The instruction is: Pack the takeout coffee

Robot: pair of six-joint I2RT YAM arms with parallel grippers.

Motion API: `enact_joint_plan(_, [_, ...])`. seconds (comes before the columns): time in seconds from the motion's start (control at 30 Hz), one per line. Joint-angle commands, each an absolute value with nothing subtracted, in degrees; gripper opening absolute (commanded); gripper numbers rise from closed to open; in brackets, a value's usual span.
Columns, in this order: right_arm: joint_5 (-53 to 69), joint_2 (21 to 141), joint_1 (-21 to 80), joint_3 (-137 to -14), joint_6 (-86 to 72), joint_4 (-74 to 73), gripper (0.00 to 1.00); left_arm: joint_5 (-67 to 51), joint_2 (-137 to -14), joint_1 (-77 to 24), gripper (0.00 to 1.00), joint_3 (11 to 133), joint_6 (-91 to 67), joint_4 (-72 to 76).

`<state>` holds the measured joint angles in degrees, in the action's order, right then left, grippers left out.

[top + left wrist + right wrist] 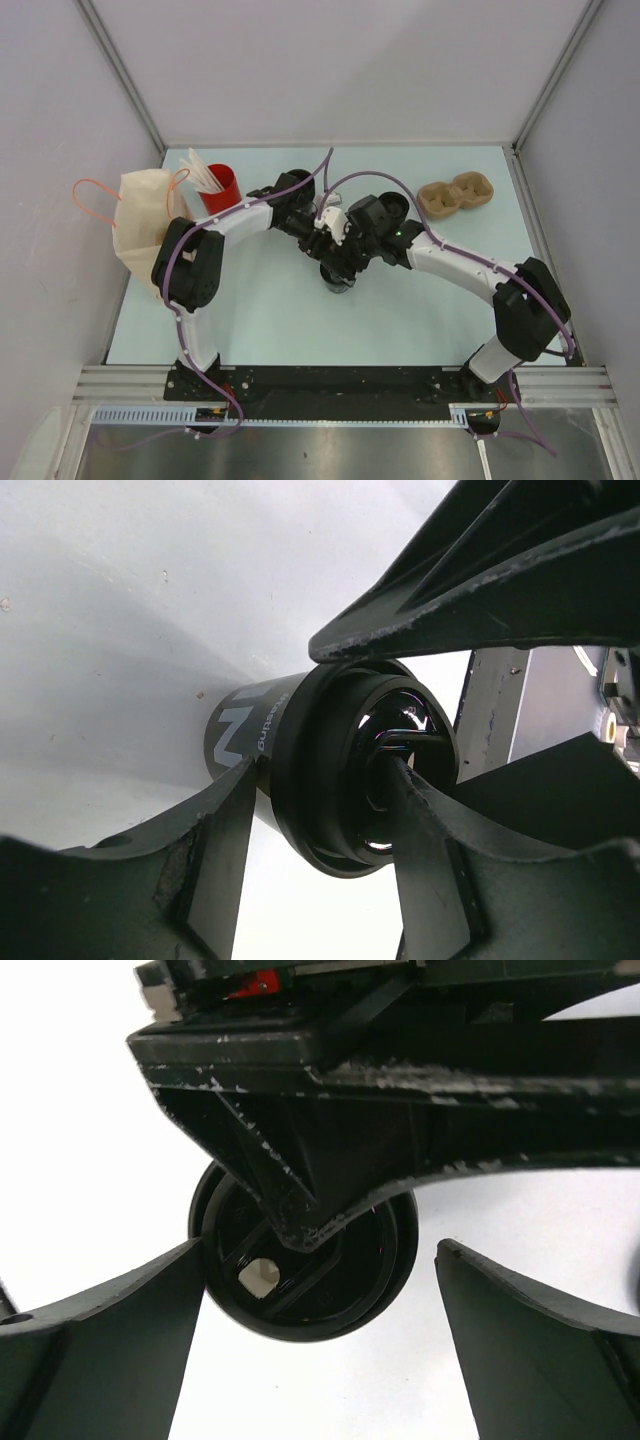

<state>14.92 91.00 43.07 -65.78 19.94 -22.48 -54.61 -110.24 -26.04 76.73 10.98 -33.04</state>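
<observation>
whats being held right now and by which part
The left gripper holds the takeout coffee, jaws clamped on its upper end at the rim. The right gripper stands open around it, holding nothing.

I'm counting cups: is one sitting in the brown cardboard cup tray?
No, both round hollows of the brown cardboard cup tray look empty.

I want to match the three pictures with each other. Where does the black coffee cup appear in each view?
Top view: the coffee cup is at the centre, mostly hidden where the two arms meet.
Left wrist view: centre, lying sideways in the picture, between the fingers of the left gripper.
Right wrist view: lower centre, one round end facing the camera.
Shared landmark: the left gripper on the cup.
</observation>
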Motion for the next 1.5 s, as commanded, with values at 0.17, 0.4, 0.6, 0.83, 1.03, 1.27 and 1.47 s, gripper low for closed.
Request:
enact_joint_plan(0.17, [18.72,83.94,40.17,-68.11,20.48,-21.36,1.0,-41.92,-113.64,-26.1,0.58,74.62,17.14,-36.65])
enact_joint_plan(0.4, [18.54,82.62,39.64,-69.0,22.06,-22.5,1.0,-43.59,-113.73,-26.1,0.61,76.72,17.93,-38.05])
enact_joint_plan(0.6, [19.6,81.83,38.41,-69.08,21.88,-23.2,1.0,-45.26,-113.73,-26.1,0.65,81.46,18.37,-40.6])
enact_joint_plan(0.83, [20.74,80.68,37.18,-68.99,22.76,-23.99,1.0,-46.05,-114.87,-26.1,0.67,85.34,19.07,-42.62])
enact_joint_plan(1.03, [22.23,80.77,36.74,-69.08,23.64,-25.4,1.0,-48.6,-115.66,-26.1,0.7,89.29,19.42,-45.08])
enact_joint_plan(1.27, [23.2,80.68,36.65,-68.99,26.98,-27.59,1.0,-51.85,-115.58,-26.02,0.77,97.2,20.3,-50.26])
enact_joint_plan(1.47, [25.4,80.51,36.56,-68.99,29.35,-29.53,1.0,-53.09,-114.08,-25.93,0.8,102.29,20.74,-52.99])
